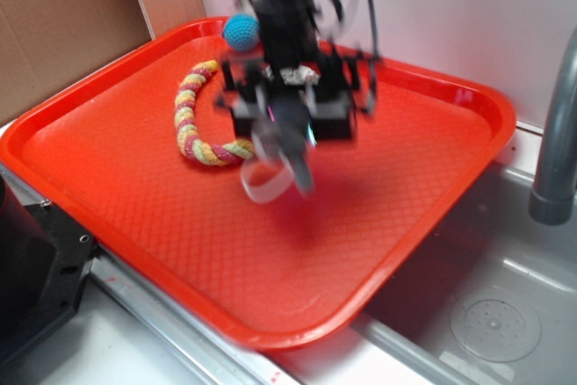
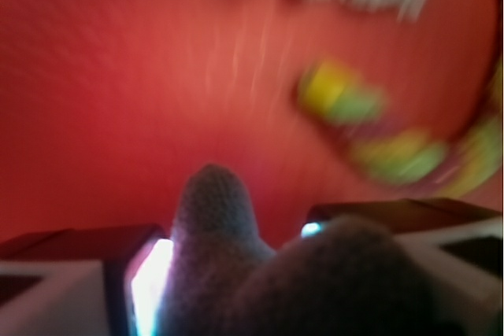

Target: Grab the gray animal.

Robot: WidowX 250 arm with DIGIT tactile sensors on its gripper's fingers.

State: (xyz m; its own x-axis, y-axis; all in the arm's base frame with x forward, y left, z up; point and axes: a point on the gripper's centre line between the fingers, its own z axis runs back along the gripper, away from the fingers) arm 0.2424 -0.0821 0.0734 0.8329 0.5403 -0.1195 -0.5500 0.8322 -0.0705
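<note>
Your tool (image 1: pixel 281 146) is closed on the gray animal (image 2: pixel 236 273), which sits squeezed between the two fingers, a stubby limb poking forward. In the exterior view it hangs straight below the tool, its white loop dangling over the red tray (image 1: pixel 379 250).

Pale wall (image 1: pixel 469 6) behind; brown cardboard (image 1: pixel 63 24) at left; grey sink (image 1: pixel 487 313) and pipe (image 1: pixel 559 132) at right.

The black arm drops in from the top of the exterior view, wrist pointing straight down, all of it motion-blurred. The claw (image 1: pixel 281 152) hangs above the surface, its fingers (image 2: pixel 55 285) closed on the gray animal (image 2: pixel 236 273), which fills the gap in the wrist view.
</note>
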